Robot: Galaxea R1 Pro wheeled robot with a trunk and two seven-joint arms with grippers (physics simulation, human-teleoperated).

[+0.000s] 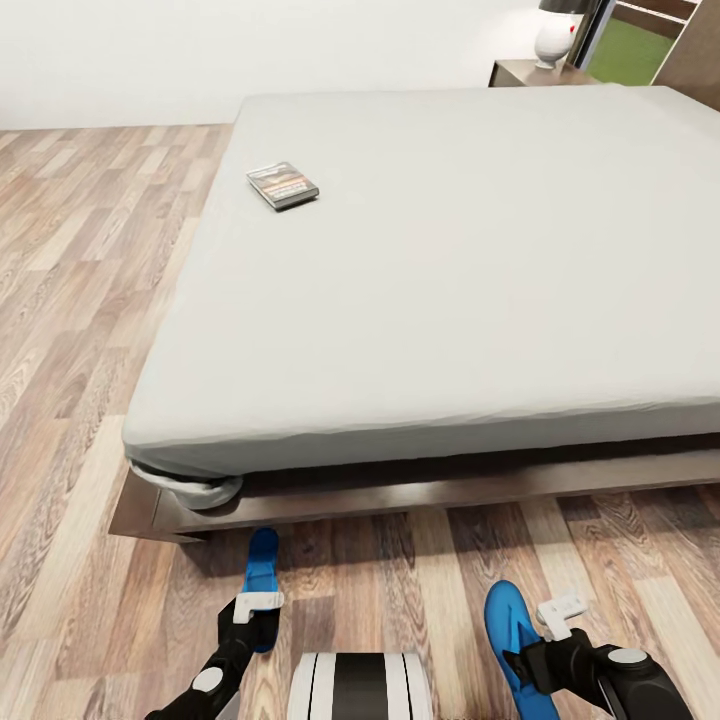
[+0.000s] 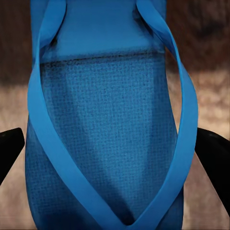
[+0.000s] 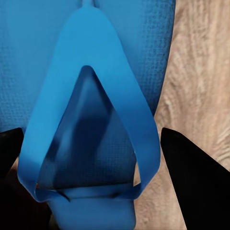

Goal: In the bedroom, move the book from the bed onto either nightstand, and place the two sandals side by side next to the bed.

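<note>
Facing the long side of one bed (image 1: 450, 260), you are looking down over both arms at a wood-plank floor (image 1: 60, 330). One book (image 1: 283, 185) is lying flat on the pale grey mattress, toward the bed's left side and well away from you, its cover too small to read. One nightstand (image 1: 525, 72) is showing past the far right corner of the bed, with a white lamp (image 1: 555, 38) standing on it, the lamp's shade cut off by the frame's top edge.

Two blue sandals are lying on the floor just in front of the bed frame, well apart from each other. You are holding your left gripper (image 1: 257, 603) over the left sandal (image 1: 262, 580), whose near end is showing past the gripper. In the left wrist view the left sandal (image 2: 112, 139) is sitting between two dark fingers (image 2: 214, 158) spread wide on either side of it; whether they are touching it is hard to make out.

Your right gripper (image 1: 560, 612) is sitting over the right sandal (image 1: 510, 630), and the sandal's near end is cut off by the arm and the frame's bottom edge. In the right wrist view the right sandal (image 3: 91, 120) is lying strap up between two dark fingers (image 3: 191, 177) that are also spread wide, with bare floor showing between the sandal and one finger.
</note>
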